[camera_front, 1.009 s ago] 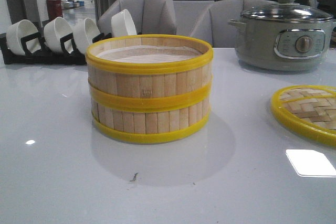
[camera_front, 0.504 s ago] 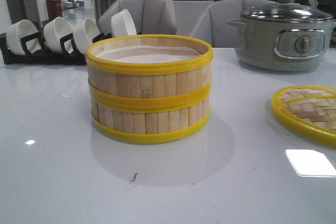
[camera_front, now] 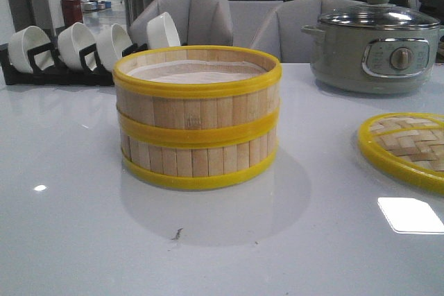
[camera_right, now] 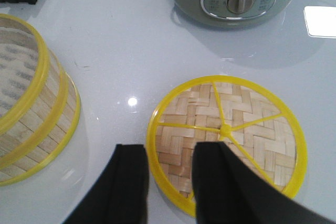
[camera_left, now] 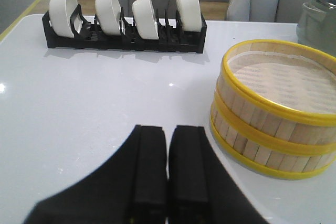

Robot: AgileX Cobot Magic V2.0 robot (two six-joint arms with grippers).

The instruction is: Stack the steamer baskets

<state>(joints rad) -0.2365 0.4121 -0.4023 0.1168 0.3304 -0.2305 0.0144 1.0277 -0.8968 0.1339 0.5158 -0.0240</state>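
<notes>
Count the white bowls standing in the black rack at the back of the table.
4 white bowls stand in a row in the black rack: at and. None seem hidden.

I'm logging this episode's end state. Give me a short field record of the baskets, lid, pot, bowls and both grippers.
steamer baskets: two, one stacked on the other, rims aligned
lid: flat on table, right of stack
electric pot: back right, glass lid on
bowl rack: four white bowls, back left
left gripper: shut, empty, beside stack
right gripper: open, empty, above lid edge
</notes>
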